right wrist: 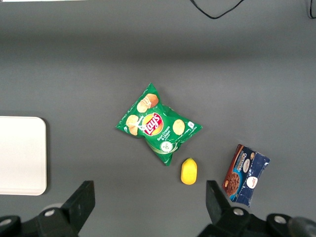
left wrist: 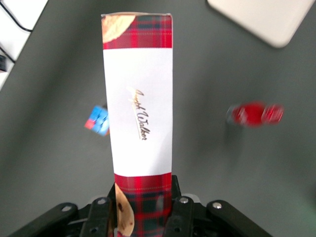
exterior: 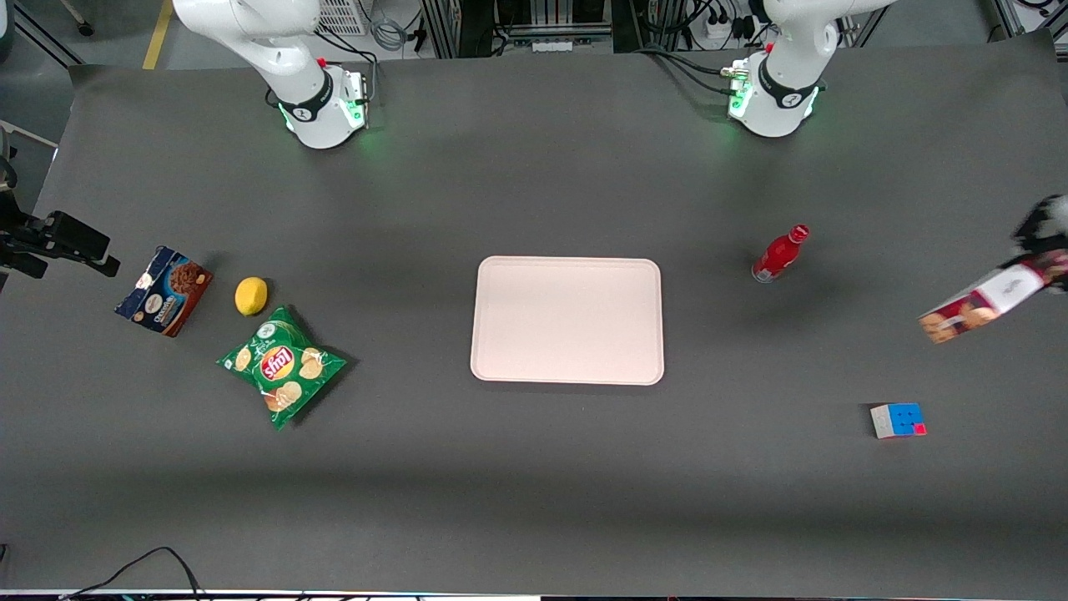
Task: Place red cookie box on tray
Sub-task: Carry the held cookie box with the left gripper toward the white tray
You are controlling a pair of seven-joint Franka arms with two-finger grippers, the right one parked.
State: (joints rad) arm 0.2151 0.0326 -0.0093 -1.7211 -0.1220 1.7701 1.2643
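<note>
Dark-red plaid, with a white label panel: the red cookie box (left wrist: pixel 139 118), clamped at one short end between the fingers (left wrist: pixel 181 212) of the gripper (left wrist: pixel 140 217) and carried clear of the table (exterior: pixel 534 467), well away from the tray (exterior: pixel 567 320), out toward the working arm's end of the table. Gripped at the end, probably so that the long carton could reach out ahead of the gripper and be stood on its end. Held tilted, with the free end lower and aimed toward the tray. Tray bare, near the middle of the table. Red bottle (exterior: pixel 780 254) upright between tray and box, slightly farther from the front camera than the tray's centre, so possibly an obstacle on a straight, low path. Puzzle cube (exterior: pixel 898 420) nearer to the front camera than the box.

Gripper itself nearly cut off at the front view's edge, blurred and dark. Clamped end of the carton only partly hidden by the fingers. Bottle and cube only smeared patches in the wrist view. Only a corner of the tray visible there. Underside of the box not seen at all.
</note>
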